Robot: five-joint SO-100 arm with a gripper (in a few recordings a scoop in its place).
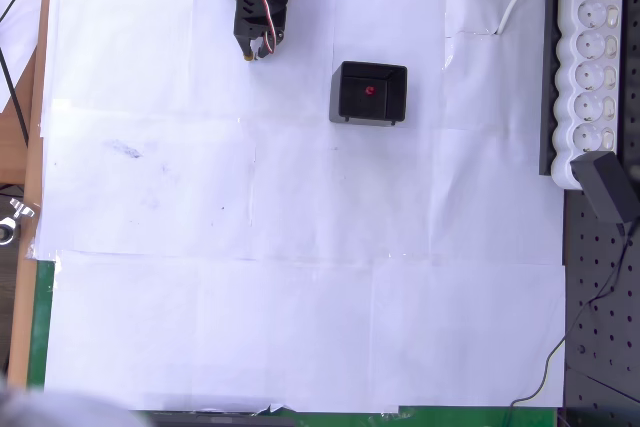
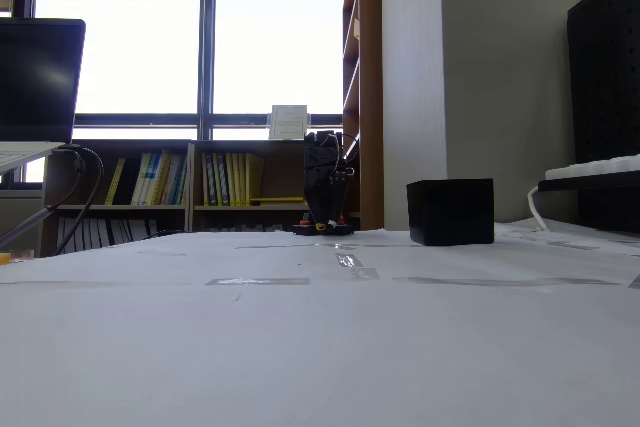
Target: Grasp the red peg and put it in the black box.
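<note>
**Peg resting in the box, my arm folded at the far edge**

In the overhead view, my end effector [image 1: 256, 47] is hanging near the counter's [image 1: 300, 327] far edge, left of the middle, with its fingertips pointing down at the white paper. The fingers are looking drawn close together with nothing between them, though I cannot tell for certain at this size. The red peg [image 1: 370, 90] is lying inside the black box [image 1: 346, 105], roughly at the middle of its floor. The box is sitting to the right of my end effector, clearly apart from it.

In the fixed view, I am seeing my end effector [image 2: 324, 219] low over the counter [image 2: 320, 347] at its far side, with the black box [image 2: 450, 211] standing to its right; its walls are hiding the inside.

I am judging the placing done. Doing this last step well means keeping my arm clear of the box so nothing is nudging it.
</note>
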